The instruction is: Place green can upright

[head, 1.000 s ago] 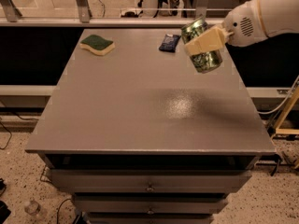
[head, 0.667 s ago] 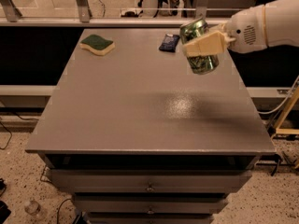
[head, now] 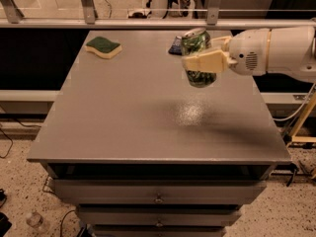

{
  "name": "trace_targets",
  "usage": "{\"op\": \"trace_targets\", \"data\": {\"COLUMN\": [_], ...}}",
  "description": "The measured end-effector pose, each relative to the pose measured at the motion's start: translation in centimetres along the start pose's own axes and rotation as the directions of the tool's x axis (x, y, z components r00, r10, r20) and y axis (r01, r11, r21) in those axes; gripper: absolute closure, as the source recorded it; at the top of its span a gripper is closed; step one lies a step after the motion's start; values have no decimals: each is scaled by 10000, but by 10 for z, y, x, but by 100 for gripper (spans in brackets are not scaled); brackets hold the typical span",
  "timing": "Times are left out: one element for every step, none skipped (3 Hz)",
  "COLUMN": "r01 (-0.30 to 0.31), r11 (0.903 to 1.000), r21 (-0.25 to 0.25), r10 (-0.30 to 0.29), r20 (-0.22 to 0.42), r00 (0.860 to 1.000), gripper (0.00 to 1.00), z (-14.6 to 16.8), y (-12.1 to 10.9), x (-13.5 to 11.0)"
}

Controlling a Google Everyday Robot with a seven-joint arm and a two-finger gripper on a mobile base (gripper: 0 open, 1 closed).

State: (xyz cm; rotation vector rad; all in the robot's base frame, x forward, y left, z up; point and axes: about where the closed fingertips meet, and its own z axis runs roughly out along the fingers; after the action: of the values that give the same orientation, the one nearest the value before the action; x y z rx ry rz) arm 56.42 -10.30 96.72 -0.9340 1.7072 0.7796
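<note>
We see shiny green can (head: 196, 42) w/ pale marks & silver top, held in cream gripper (head: 193, 58) above grey table (head: 148, 117), right rear; white arm (head: 276, 51); sponge (head: 103, 47) green over yellow.

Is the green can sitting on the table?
No. The green can is up in the air, nearly upright, clamped in the gripper above the table, far right side.
</note>
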Motion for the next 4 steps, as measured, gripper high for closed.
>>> {"op": "trace_targets", "data": {"r01": [232, 176, -80, -312], "r11": [9997, 9997, 9996, 9990], "r21": [-4, -153, -275, -306], "r10": [-231, -158, 115, 353], "r20": [588, 1057, 1276, 1470], "r00": [9980, 9943, 9918, 9885], "gripper": [100, 100, 100, 100], "z": [8, 18, 26, 30], "y": [5, 8, 8, 6], "x": [8, 22, 39, 52]}}
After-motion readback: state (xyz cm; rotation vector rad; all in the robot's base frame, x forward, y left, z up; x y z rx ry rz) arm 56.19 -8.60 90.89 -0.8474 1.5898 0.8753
